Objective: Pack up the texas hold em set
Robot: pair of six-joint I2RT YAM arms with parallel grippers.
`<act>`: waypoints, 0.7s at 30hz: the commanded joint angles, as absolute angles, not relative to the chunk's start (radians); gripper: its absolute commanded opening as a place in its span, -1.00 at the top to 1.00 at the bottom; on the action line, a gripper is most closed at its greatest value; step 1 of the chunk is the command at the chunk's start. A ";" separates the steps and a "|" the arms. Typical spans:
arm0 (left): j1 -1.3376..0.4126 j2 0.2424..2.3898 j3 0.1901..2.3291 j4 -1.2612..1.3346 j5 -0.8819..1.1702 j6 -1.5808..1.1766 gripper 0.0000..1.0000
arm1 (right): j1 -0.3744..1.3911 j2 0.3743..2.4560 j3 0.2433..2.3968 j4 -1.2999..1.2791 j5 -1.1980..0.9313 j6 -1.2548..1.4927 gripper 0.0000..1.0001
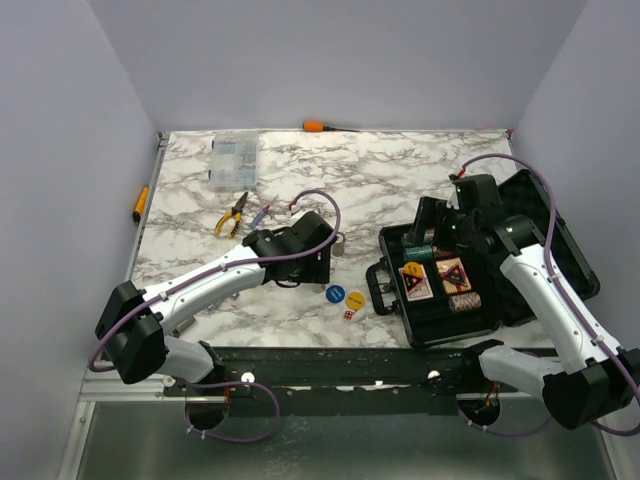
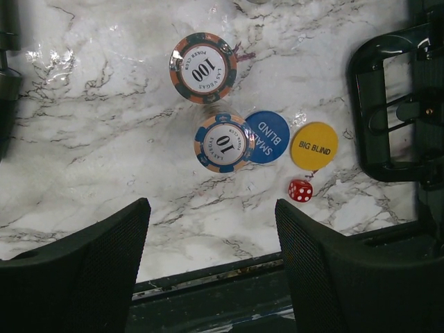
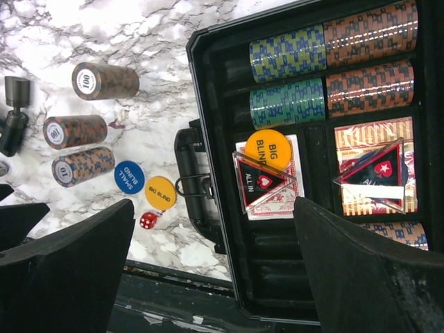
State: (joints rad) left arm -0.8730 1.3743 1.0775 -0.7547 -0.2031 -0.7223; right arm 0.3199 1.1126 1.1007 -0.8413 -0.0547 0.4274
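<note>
Chip stacks (image 2: pixel 222 142), two discs (image 2: pixel 269 137) and a red die (image 2: pixel 300 190) sit just left of the open black case (image 3: pixel 210 104) beneath the left gripper (image 2: pixel 211 211), jaws spread, while the right gripper (image 3: pixel 214 208) hovers wide apart over the case.

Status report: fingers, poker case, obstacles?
Left fingers, right fingers open, empty. Black hard case open; three brown chip stacks, blue disc, yellow disc, red die outside. Nothing blocking.

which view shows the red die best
The left wrist view: the red die sits close and unobstructed, white pips visible, just below the yellow big blind disc. The right wrist view shows it smaller; the top view, only a red speck.
</note>
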 commanded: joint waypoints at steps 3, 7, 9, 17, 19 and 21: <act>-0.894 1.394 1.093 -0.781 -0.221 -0.773 -0.45 | 0.324 1.107 1.106 -0.900 0.024 0.446 -1.00; -0.902 1.395 1.078 -0.776 -0.222 -0.789 -0.44 | 0.324 1.090 1.093 -0.911 0.042 0.447 -1.00; -0.905 1.397 1.073 -0.771 -0.221 -0.790 -0.44 | 0.324 1.083 1.083 -0.917 0.044 0.451 -1.00; -0.925 1.424 1.092 -0.746 -0.213 -0.779 -0.44 | 0.324 1.077 1.066 -0.919 0.037 0.458 -1.00; -0.927 1.442 1.102 -0.749 -0.220 -0.776 -0.44 | 0.323 1.081 1.074 -0.922 0.041 0.455 -1.00; -0.926 1.465 1.116 -0.749 -0.228 -0.772 -0.44 | 0.323 1.081 1.078 -0.923 0.044 0.451 -1.00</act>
State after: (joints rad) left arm -0.9188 1.4227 1.0779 -0.7567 -0.2028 -0.7773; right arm 0.3199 1.0874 1.0756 -0.8944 0.0124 0.4484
